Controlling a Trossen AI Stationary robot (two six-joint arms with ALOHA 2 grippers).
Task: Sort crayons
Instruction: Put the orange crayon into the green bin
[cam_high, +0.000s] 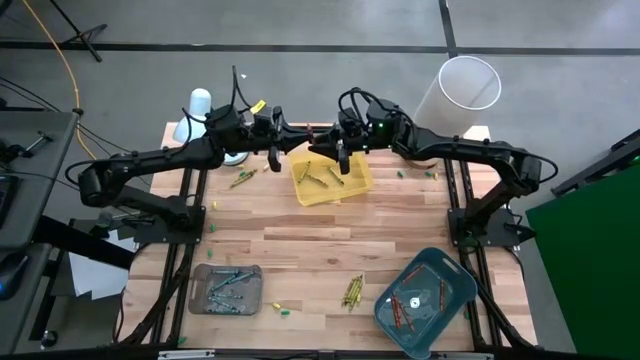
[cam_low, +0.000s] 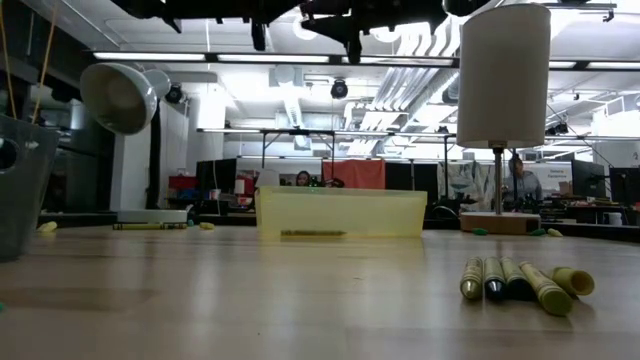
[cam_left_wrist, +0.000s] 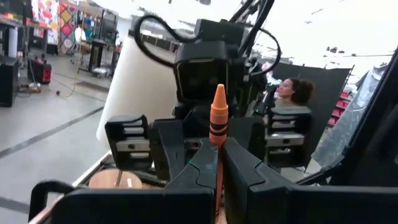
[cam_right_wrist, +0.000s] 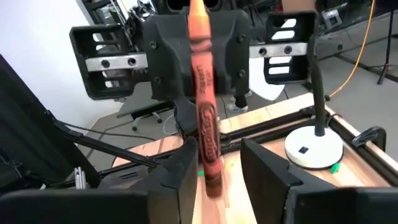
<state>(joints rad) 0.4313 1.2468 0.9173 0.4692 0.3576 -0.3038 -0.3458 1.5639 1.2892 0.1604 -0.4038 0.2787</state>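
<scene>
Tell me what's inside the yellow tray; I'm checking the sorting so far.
The yellow tray holds a few yellow-olive crayons. The right gripper hangs above it and covers part of the inside, so the count stays uncertain.

Open-plan robotics lab, strip ceiling lights (cam_low: 300, 57) upper centre, cluttered workbenches (cam_low: 300, 135) mid-frame, seated person (cam_left_wrist: 292, 93) right, wooden desk (cam_high: 330, 240)
</scene>
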